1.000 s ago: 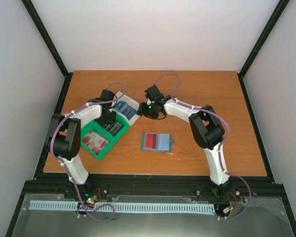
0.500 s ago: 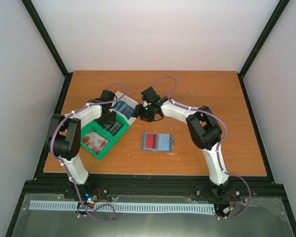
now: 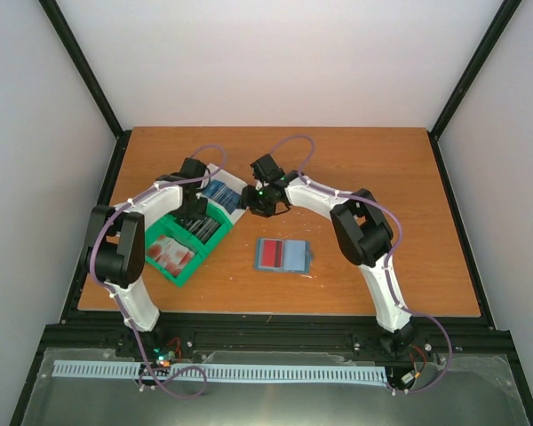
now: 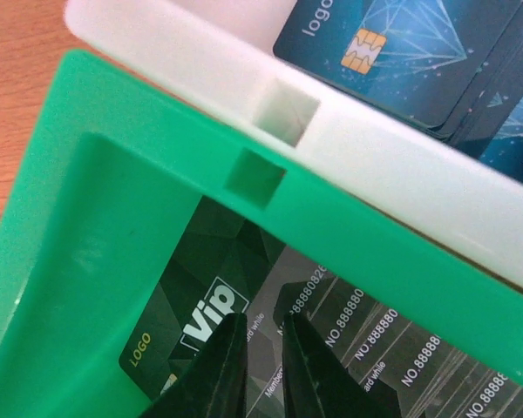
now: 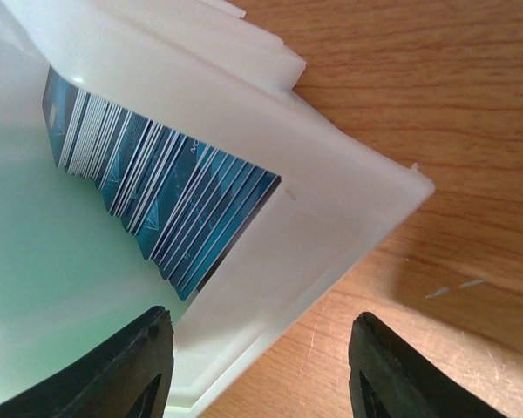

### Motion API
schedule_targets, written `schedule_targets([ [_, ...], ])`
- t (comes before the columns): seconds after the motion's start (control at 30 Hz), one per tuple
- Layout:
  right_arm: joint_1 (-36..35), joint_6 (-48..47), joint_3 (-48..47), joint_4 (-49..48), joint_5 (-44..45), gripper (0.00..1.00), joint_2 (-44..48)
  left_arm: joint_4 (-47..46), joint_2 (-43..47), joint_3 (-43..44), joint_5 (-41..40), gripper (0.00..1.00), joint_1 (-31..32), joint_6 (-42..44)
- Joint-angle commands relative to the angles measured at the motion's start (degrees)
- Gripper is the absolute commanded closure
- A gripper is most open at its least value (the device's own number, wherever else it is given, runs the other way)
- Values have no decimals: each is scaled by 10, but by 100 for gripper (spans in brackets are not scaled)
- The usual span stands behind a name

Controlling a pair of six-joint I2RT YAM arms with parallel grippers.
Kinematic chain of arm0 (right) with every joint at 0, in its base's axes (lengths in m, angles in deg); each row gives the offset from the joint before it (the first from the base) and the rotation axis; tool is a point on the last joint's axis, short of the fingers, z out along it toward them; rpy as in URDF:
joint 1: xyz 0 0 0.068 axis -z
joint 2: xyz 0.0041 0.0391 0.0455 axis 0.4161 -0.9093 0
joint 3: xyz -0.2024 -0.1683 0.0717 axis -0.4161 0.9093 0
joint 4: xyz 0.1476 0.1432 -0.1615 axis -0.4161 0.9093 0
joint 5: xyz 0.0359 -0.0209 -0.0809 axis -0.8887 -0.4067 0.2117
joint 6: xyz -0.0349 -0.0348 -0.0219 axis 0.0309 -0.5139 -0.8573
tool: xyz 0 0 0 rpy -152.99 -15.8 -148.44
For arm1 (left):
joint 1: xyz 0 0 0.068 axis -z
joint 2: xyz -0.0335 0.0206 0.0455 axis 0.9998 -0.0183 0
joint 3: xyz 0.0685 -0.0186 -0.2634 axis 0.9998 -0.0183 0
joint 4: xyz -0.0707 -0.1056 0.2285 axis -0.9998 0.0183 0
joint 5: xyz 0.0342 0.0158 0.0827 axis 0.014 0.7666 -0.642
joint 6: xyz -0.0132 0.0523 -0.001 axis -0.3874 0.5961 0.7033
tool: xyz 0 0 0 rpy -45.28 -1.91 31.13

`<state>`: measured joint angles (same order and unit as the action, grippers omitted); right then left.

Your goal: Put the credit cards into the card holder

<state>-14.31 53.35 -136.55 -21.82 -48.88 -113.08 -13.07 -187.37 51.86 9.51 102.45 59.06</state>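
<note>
Left wrist view: left gripper point(image 4: 263, 329) nearly pinched over dark credit cards point(image 4: 200, 292) in green bin point(image 4: 70, 218), grip unclear; right gripper point(image 5: 261, 335) spread wide, astride white bin point(image 5: 331, 209) corner.

Orange-brown wooden table top point(image 3: 382, 169): a fine grain is seen, smooth, with a low satin sheen; faint scratches are shown in the right wrist view.
Green rectangular plastic bin point(image 4: 105, 226): moulded plastic, smooth, with a soft dull sheen.
White rectangular plastic bin point(image 5: 270, 148): slightly translucent plastic, smooth and matt.
Blue plastic credit cards point(image 4: 401, 43): glossy printed faces, one with a gold metallic chip; pale edges are seen in the stack.
Dark plastic credit cards point(image 4: 218, 287): smooth, printed with white lettering.
Teal-blue rectangular card holder point(image 3: 295, 256): a matt face is seen; the material cannot be told.
Black left gripper fingers point(image 4: 218, 374): smooth, with a faint sheen.
Black right gripper fingers point(image 5: 122, 374): matt, finely textured.
</note>
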Motion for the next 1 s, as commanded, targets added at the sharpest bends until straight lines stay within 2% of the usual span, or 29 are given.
schedule_targets([
  [0.0,-4,2,-7,26,16,45,-19,14,3,17,9,84,-3,8],
  [0.17,-4,-4,-7,19,0,45,-24,-9,-1,0,35,76,-3,21],
  [0.5,-6,-15,-6,29,1,46,-30,-34,-22,-14,7,75,-3,31],
  [0.73,-6,-14,-19,53,19,46,-38,-47,-23,-18,-52,83,-3,20],
  [0.97,-6,-9,-27,75,39,48,-46,-49,-5,-12,-86,85,-4,19],
])
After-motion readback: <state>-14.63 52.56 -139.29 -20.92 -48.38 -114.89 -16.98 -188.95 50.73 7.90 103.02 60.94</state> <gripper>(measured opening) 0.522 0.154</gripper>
